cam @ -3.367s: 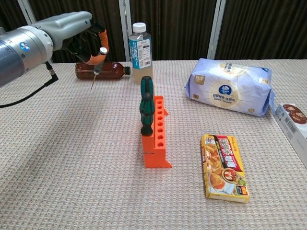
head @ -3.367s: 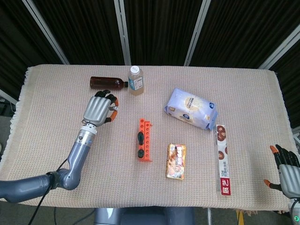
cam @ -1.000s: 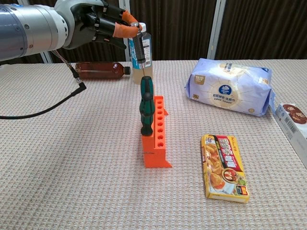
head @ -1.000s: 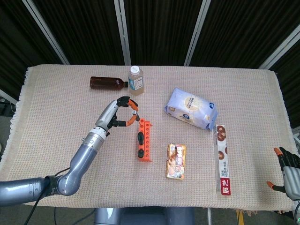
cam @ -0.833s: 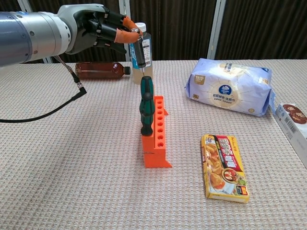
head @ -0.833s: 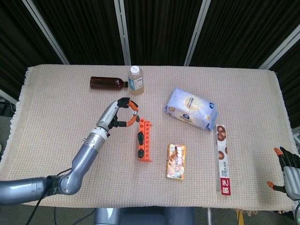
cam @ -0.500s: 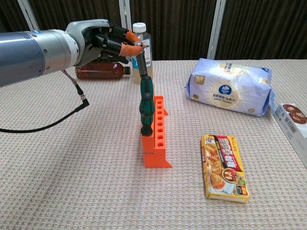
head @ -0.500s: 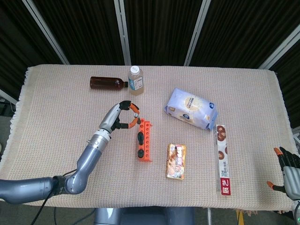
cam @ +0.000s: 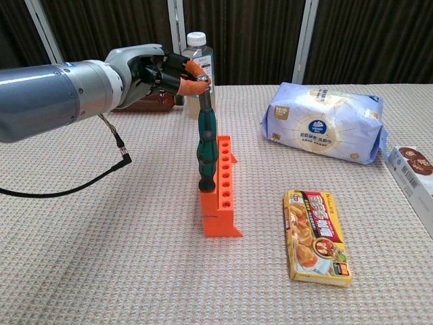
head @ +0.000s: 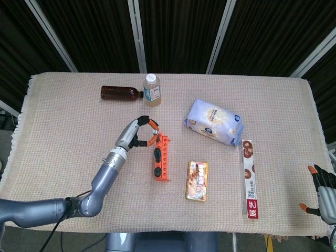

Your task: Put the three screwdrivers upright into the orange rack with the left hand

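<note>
The orange rack stands mid-table with two green-and-black-handled screwdrivers upright in its holes. My left hand hovers at the rack's far end. Its orange-tipped fingers pinch a third, slim dark screwdriver by the top, hanging nearly upright just above and behind the green handles. Those handles hide its tip, so I cannot tell whether it is in a hole. My right hand sits at the table's near right corner, fingers spread, holding nothing.
A brown bottle lies at the back beside an upright clear bottle. A blue-white bag, a yellow box and a long biscuit box lie right of the rack.
My left hand has carried the slim screwdriver from near the brown bottle rightward to the rack's far end. The right hand has hardly moved.
</note>
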Action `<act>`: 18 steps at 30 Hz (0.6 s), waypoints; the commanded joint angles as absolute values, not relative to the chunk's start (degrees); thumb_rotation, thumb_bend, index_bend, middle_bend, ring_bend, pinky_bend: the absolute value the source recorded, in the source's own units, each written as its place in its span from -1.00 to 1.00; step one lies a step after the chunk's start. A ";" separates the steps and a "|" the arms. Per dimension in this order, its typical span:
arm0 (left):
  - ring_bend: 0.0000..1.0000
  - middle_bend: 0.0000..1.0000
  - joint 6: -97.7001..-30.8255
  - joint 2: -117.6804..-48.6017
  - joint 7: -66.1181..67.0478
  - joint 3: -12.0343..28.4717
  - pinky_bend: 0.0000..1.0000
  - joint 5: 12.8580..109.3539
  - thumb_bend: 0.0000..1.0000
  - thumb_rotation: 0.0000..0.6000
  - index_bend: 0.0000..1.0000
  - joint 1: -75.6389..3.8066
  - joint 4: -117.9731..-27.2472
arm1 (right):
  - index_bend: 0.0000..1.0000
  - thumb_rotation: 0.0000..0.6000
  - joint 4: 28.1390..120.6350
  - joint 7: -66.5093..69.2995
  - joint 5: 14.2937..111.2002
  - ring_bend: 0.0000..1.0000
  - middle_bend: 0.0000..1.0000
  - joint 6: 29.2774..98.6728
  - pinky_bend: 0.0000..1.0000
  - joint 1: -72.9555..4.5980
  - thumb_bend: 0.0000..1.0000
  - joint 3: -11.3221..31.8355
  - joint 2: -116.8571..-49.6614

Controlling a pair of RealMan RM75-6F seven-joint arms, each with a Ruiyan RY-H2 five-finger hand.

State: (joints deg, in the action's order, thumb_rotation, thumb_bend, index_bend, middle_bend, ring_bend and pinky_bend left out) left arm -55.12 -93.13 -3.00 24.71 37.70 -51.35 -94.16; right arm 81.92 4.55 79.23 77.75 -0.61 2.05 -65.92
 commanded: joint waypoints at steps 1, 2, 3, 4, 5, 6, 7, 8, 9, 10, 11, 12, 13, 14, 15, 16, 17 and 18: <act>-0.88 -0.41 -55.18 -93.38 -2.71 24.69 -0.82 37.80 -0.08 1.00 0.44 -51.47 -93.93 | -1.00 1.00 81.90 4.56 79.18 -1.00 -1.00 77.73 -1.00 -0.60 -1.00 2.08 -65.92; -0.88 -0.41 -55.28 -93.55 -2.50 24.65 -0.82 37.88 -0.07 1.00 0.44 -51.54 -93.77 | -1.00 1.00 81.86 4.60 79.17 -1.00 -1.00 77.73 -1.00 -0.59 -1.00 2.07 -65.93; -0.88 -0.41 -55.38 -93.70 -2.33 24.63 -0.82 37.90 -0.08 1.00 0.44 -51.60 -93.64 | -1.00 1.00 81.83 4.64 79.15 -1.00 -1.00 77.70 -1.00 -0.58 -1.00 2.07 -65.94; -0.88 -0.41 -55.45 -93.91 -2.14 24.61 -0.82 37.88 -0.08 1.00 0.44 -51.68 -93.49 | -1.00 1.00 81.77 4.69 79.09 -1.00 -1.00 77.62 -1.00 -0.59 -1.00 2.08 -65.97; -0.88 -0.41 -55.42 -94.04 -1.97 24.59 -0.82 37.83 -0.08 1.00 0.44 -51.76 -93.39 | -1.00 1.00 81.75 4.73 79.08 -1.00 -1.00 77.55 -1.00 -0.62 -1.00 2.07 -65.99; -0.88 -0.41 -55.38 -94.15 -1.71 24.54 -0.83 37.78 -0.08 1.00 0.44 -51.88 -93.26 | -1.00 1.00 81.73 4.77 79.10 -1.00 -1.00 77.52 -1.00 -0.64 -1.00 2.08 -66.00; -0.88 -0.41 -55.40 -94.27 -1.43 24.51 -0.84 37.69 -0.08 1.00 0.44 -51.97 -93.13 | -1.00 1.00 81.68 4.80 79.08 -1.00 -1.00 77.48 -1.00 -0.65 -1.00 2.09 -66.01; -0.88 -0.41 -55.41 -94.37 -1.22 24.49 -0.84 37.65 -0.08 1.00 0.44 -52.05 -93.01 | -1.00 1.00 81.64 4.82 79.06 -1.00 -1.00 77.46 -1.00 -0.66 -1.00 2.10 -66.02; -0.88 -0.41 -55.41 -94.47 -1.04 24.49 -0.85 37.60 -0.08 1.00 0.44 -52.13 -92.89 | -1.00 1.00 81.61 4.85 79.03 -1.00 -1.00 77.44 -1.00 -0.65 -1.00 2.11 -66.02; -0.88 -0.42 -55.42 -94.56 -0.86 24.48 -0.85 37.52 -0.08 1.00 0.44 -52.19 -92.79 | -1.00 1.00 81.58 4.87 79.02 -1.00 -1.00 77.43 -1.00 -0.66 -1.00 2.12 -66.03; -0.88 -0.42 -55.46 -94.71 -0.60 24.47 -0.85 37.42 -0.08 1.00 0.44 -52.29 -92.62 | -1.00 1.00 81.54 4.89 79.00 -1.00 -1.00 77.40 -1.00 -0.65 -1.00 2.12 -66.04; -0.88 -0.42 -55.52 -94.84 -0.45 24.49 -0.85 37.37 -0.08 1.00 0.44 -52.36 -92.49 | -1.00 1.00 81.52 4.92 78.99 -1.00 -1.00 77.37 -1.00 -0.65 -1.00 2.12 -66.05; -0.88 -0.42 -55.59 -94.99 -0.32 24.56 -0.86 37.30 -0.08 1.00 0.44 -52.42 -92.35 | -1.00 1.00 81.51 4.93 78.97 -1.00 -1.00 77.36 -1.00 -0.64 -1.00 2.11 -66.06; -0.88 -0.42 -55.63 -95.07 -0.26 24.62 -0.86 37.25 -0.08 1.00 0.44 -52.44 -92.27 | -1.00 1.00 81.51 4.92 78.94 -1.00 -1.00 77.35 -1.00 -0.62 -1.00 2.11 -66.06; -0.88 -0.42 -55.67 -95.13 -0.17 24.66 -0.86 37.22 -0.08 1.00 0.44 -52.46 -92.21 | -1.00 1.00 81.51 4.92 78.91 -1.00 -1.00 77.36 -1.00 -0.61 -1.00 2.12 -66.05; -0.88 -0.42 -55.70 -95.17 -0.06 24.69 -0.86 37.21 -0.08 1.00 0.44 -52.47 -92.16 | -1.00 1.00 81.50 4.92 78.89 -1.00 -1.00 77.37 -1.00 -0.60 -1.00 2.13 -66.06; -0.88 -0.42 -55.70 -95.19 0.13 24.68 -0.86 37.20 -0.08 1.00 0.44 -52.50 -92.10 | -1.00 1.00 81.49 4.92 78.86 -1.00 -1.00 77.38 -1.00 -0.59 -1.00 2.14 -66.06; -0.88 -0.43 -55.68 -95.21 0.24 24.67 -0.86 37.21 -0.08 1.00 0.44 -52.52 -92.08 | -1.00 1.00 81.49 4.91 78.85 -1.00 -1.00 77.37 -1.00 -0.58 -1.00 2.15 -66.06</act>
